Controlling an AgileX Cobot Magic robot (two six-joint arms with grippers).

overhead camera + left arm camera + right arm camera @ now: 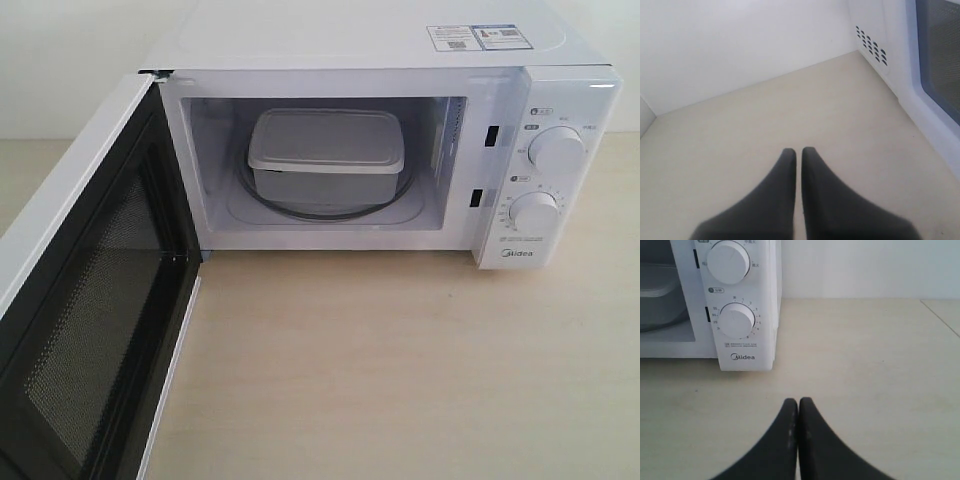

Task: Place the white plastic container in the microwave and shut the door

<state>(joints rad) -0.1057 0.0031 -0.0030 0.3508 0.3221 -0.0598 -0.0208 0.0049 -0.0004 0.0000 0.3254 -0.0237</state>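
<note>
The white plastic container [325, 155] sits inside the microwave [400, 60] on the glass turntable, lid on. The door [85, 310] stands wide open, swung out to the left, its dark mesh window facing inward. Neither arm shows in the exterior view. My left gripper [798, 151] is shut and empty above the tabletop, with the door's outer face [940, 55] and the microwave's vented side [871, 46] beside it. Shut and empty too, my right gripper [798, 402] hovers over the table in front of the knob panel [737, 320]; the container's edge [660, 295] shows in the cavity.
The pale wooden tabletop [400, 370] stretches in front of the microwave. A white wall [740, 45] rises behind the table. Two round knobs [556, 150] sit on the right panel, and stickers [478, 37] lie on the microwave's top.
</note>
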